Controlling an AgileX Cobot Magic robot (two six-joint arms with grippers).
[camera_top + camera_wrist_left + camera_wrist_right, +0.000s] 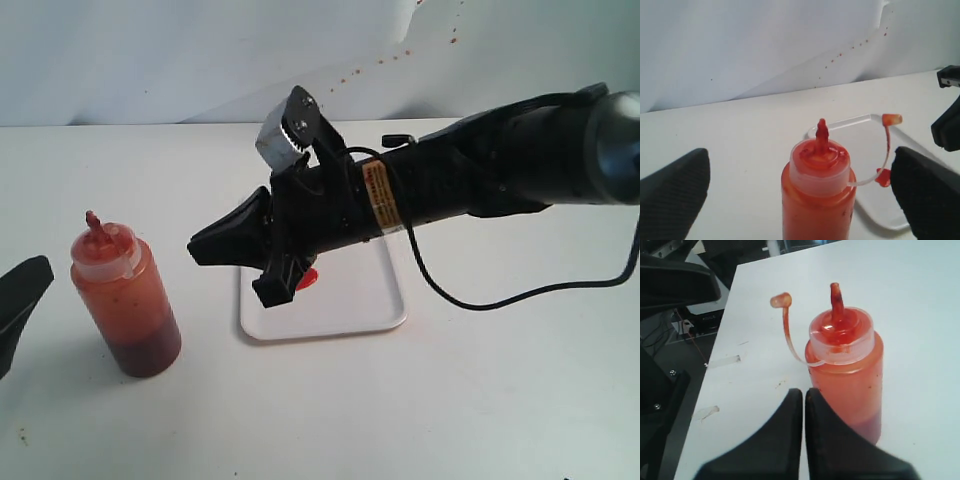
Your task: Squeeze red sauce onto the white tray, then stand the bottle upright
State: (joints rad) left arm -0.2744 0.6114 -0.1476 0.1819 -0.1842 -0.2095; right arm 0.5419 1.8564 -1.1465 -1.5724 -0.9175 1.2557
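At eight o'clock: translucent plastic squeeze bottle [125, 300] of orange-red sauce, with whitish cap and pointed red nozzle. Stands upright on the white tabletop [480, 400], with darker sauce settled at the base.

Just off centre toward five o'clock: flat white rectangular plastic tray [350, 300] with rounded corners. Carries a small glossy blob of red sauce [308, 279] in its nine o'clock half, partly hidden.

Above the tray: black right gripper [200, 247], reaching in from three o'clock. Points toward nine o'clock as one closed wedge, apart from the bottle. Trails a thin black cable [500, 300] toward four o'clock.

At the nine o'clock edge: one black finger of the left gripper [22, 295], near the bottle, not touching.

At one o'clock: reddish-brown specks [400, 52] on the white backdrop.
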